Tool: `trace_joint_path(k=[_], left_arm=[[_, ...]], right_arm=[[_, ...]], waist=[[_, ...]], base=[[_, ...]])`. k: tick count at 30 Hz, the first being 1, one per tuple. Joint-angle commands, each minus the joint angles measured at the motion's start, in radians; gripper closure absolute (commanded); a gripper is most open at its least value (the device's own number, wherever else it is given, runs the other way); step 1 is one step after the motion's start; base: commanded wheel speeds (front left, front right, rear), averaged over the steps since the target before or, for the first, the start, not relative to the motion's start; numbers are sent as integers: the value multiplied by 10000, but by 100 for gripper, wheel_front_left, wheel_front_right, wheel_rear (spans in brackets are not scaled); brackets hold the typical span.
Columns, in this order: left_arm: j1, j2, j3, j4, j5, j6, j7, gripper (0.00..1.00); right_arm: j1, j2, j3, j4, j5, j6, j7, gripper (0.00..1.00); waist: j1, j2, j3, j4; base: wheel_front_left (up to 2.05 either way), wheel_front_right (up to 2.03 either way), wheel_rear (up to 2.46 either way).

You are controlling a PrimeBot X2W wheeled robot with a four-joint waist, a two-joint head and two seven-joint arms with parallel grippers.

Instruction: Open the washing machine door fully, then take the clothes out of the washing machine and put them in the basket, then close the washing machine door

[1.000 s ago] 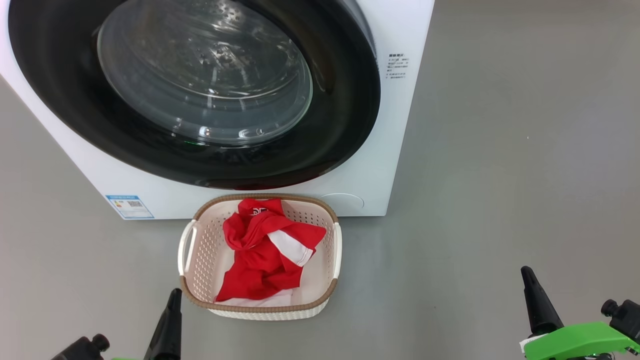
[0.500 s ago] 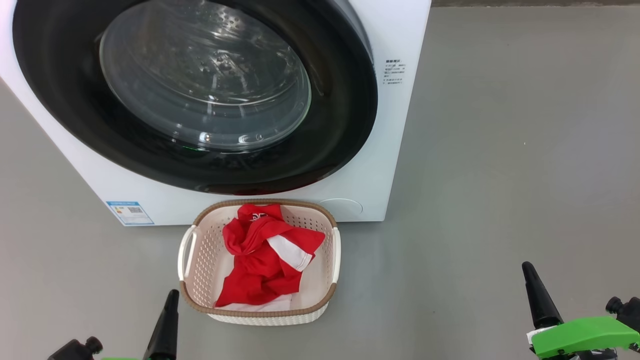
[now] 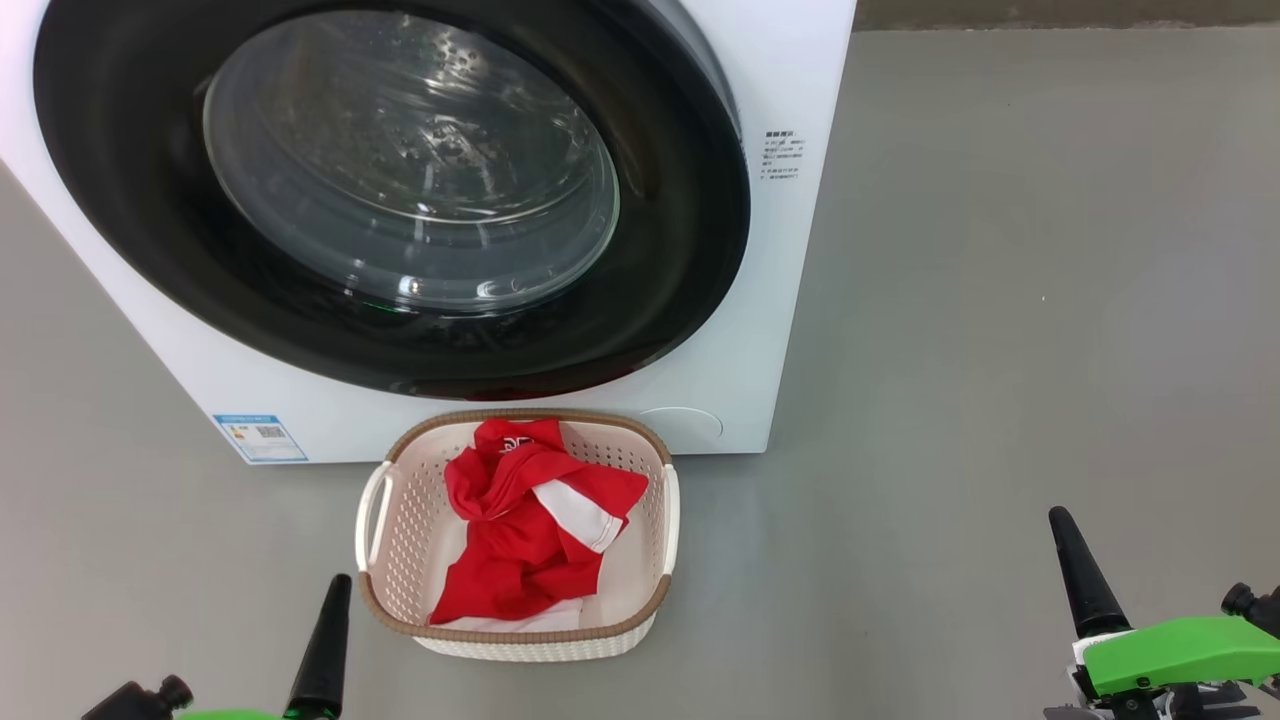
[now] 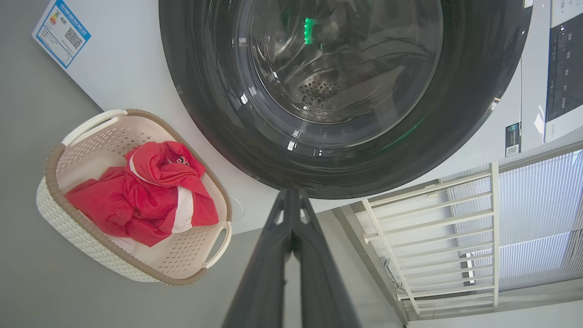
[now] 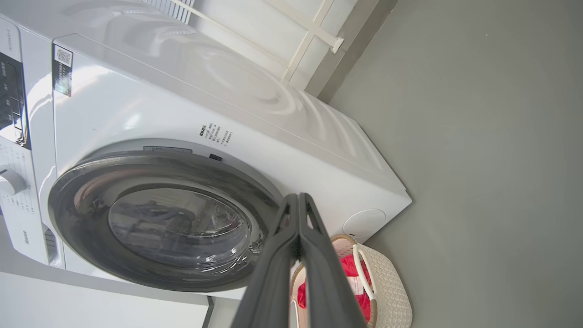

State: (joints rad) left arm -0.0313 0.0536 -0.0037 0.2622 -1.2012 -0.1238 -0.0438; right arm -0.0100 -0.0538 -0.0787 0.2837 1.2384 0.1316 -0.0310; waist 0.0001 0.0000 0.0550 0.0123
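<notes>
- Washing machine door (image 3: 400, 190): round, with a glossy black rim and a bulging clear window. It lies shut, flush against the front of the washing machine (image 3: 800, 60).
- Head view: looks down on the lower front of the machine. A blue label (image 3: 258, 437) sits at the lower left corner of the front and a round cover flap (image 3: 680, 425) at the lower right corner.
- Basket (image 3: 405, 540): stands on the grey floor (image 3: 1000, 300) directly below the door, close to the front panel. Whether it touches the panel cannot be told.
- Clothes (image 3: 520, 540): red fabric with white panels, piled inside the basket, with a white piece under the pile at the near end.
- Left wrist view: takes in the perforated steel drum (image 4: 319, 91) through the window, a green glint on the glass, the control panel (image 4: 565, 68) at the upper front, and white window bars (image 4: 455, 218) beyond the machine.
- Right wrist view: takes in the front and side of the machine and a dial (image 5: 9, 182) beside the panel. The basket peeks out behind the fingers at the bottom edge.
- Left jaws: together, holding nothing. The dark fingers (image 3: 325, 650) point up at the lower left of the head view, just beside the basket's near left corner and apart from it.
- Right jaws: together, holding nothing. The fingers (image 3: 1080, 580) stand at the lower right over bare floor, well apart from the basket.
</notes>
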Motion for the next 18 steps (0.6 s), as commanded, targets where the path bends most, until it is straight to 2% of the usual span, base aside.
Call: trace_joint_path(k=[1, 18], left_arm=[[-445, 215, 280, -213, -215, -47, 86, 100], [-568, 237, 484, -203, -2014, -57, 577, 100]], right_arm=[[-428, -142, 123, -281, 195, -6, 59, 100], [-654, -143, 26, -334, 1783, -7, 566, 100]], waist=[[-1, 0, -13, -4], [-1, 0, -229, -55]], base=[[0, 0, 0], [0, 0, 0]])
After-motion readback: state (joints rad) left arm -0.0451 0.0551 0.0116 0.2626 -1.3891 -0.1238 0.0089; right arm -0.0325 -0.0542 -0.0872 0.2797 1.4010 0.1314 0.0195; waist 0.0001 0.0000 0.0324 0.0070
